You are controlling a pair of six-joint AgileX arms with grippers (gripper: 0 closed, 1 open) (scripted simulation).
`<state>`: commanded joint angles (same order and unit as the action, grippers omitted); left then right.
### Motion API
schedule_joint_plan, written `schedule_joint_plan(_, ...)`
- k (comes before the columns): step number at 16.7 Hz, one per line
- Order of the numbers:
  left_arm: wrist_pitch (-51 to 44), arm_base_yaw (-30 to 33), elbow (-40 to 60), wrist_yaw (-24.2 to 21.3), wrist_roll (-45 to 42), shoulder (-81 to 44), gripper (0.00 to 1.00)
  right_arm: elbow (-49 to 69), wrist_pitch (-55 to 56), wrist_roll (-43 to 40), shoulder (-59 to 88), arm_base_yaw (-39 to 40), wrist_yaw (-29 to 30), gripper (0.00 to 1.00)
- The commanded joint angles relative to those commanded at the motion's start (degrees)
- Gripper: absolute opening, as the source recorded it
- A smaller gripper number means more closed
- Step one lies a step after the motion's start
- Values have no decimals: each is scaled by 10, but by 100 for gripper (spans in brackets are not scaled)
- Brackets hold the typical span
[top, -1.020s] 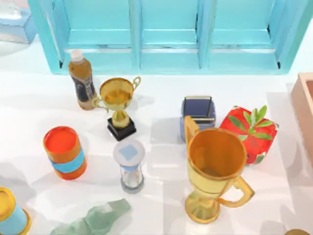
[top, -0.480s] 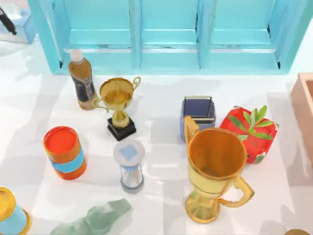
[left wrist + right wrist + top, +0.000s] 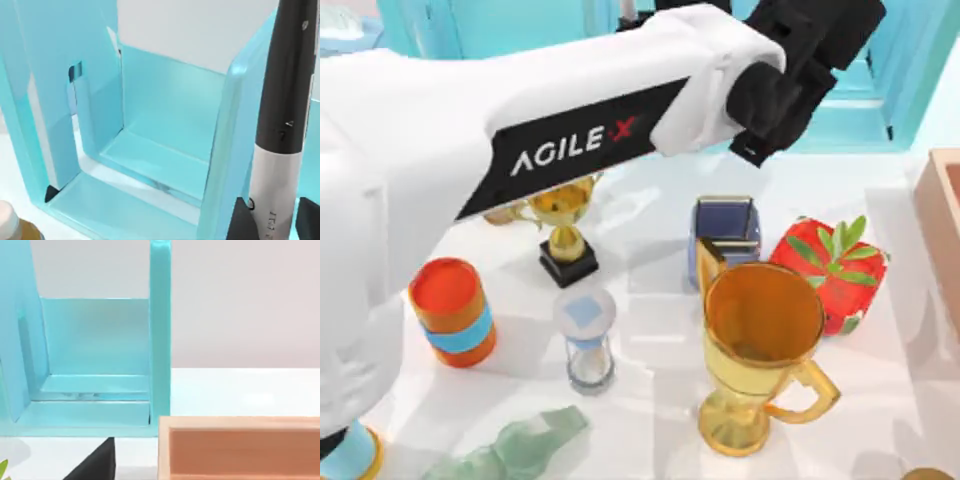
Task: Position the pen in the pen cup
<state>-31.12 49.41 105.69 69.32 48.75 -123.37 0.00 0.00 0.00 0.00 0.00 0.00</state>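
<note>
Left claw [image 3: 272,220] clamping pen [image 3: 282,100]

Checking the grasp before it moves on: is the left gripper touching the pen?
Touching. The left wrist view shows the left gripper with its dark fingers against both sides of the pen, with no gap.

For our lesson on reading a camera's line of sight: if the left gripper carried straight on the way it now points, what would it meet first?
Judging by the left wrist view, the left gripper, shut on the pen, faces the turquoise shelf unit. Going straight on, it would probably meet the shelf's open compartment or its front post first; depth is hard to judge.
</note>
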Motion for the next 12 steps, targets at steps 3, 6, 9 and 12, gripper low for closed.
schedule_joint_plan(3, 21, 93, 23, 132, 19, -58, 0, 0, 0, 0, 0, 0, 0, 100)
schedule_joint_plan(6, 35, 142, 36, 212, 29, -93, 0, 0, 0, 0, 0, 0, 0, 100)
schedule_joint_plan(9, 39, 153, 40, 237, 32, -105, 0, 0, 0, 0, 0, 0, 0, 100)
schedule_joint_plan(12, 39, 153, 40, 237, 32, -105, 0, 0, 0, 0, 0, 0, 0, 100)
